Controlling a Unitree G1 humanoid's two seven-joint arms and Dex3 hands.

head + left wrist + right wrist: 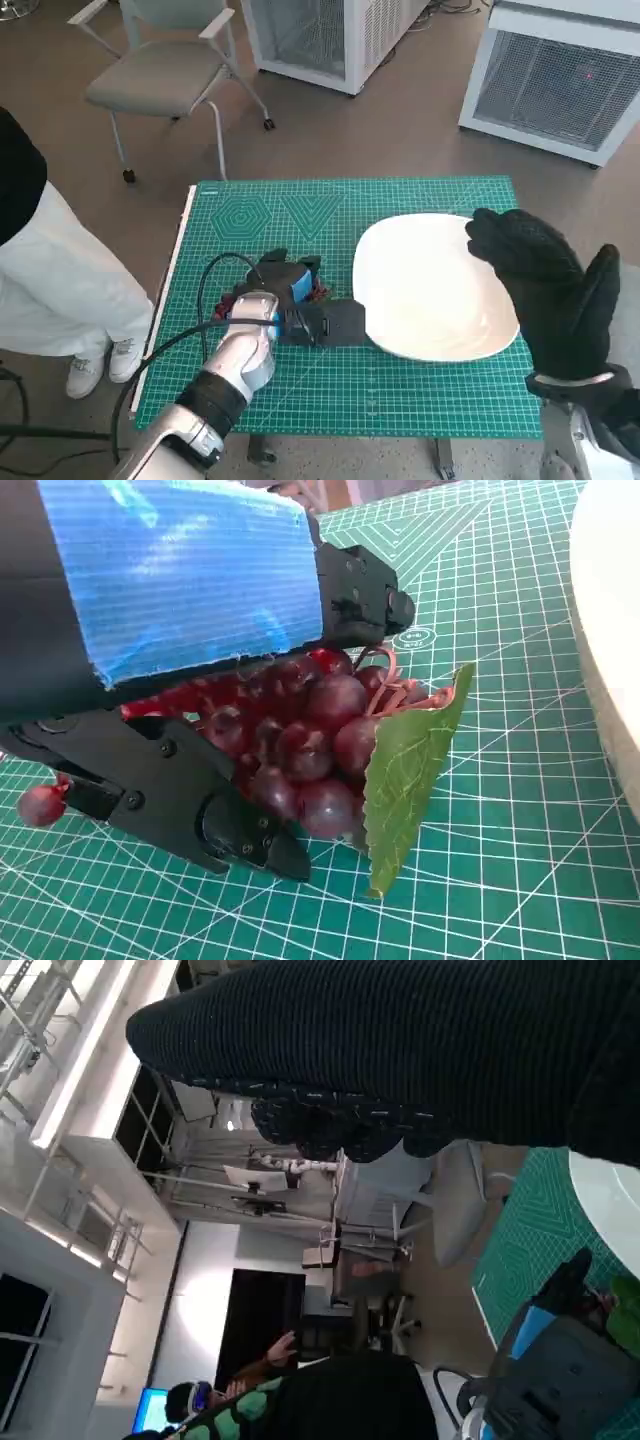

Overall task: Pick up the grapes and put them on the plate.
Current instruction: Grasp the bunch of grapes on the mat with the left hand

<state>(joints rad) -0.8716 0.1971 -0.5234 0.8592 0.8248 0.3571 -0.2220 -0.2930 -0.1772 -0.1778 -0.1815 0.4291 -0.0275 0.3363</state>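
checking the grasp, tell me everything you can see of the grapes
The grapes are a bunch of dark red, glossy berries with a reddish stem and one green serrated leaf on the side toward the plate. They sit on the green cutting mat, left of the white plate. The left hand covers them from above, its black fingers closed around the bunch. One berry lies apart.

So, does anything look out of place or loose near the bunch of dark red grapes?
One dark red grape sits apart from the bunch of dark red grapes, beside the black left hand that grips the bunch.
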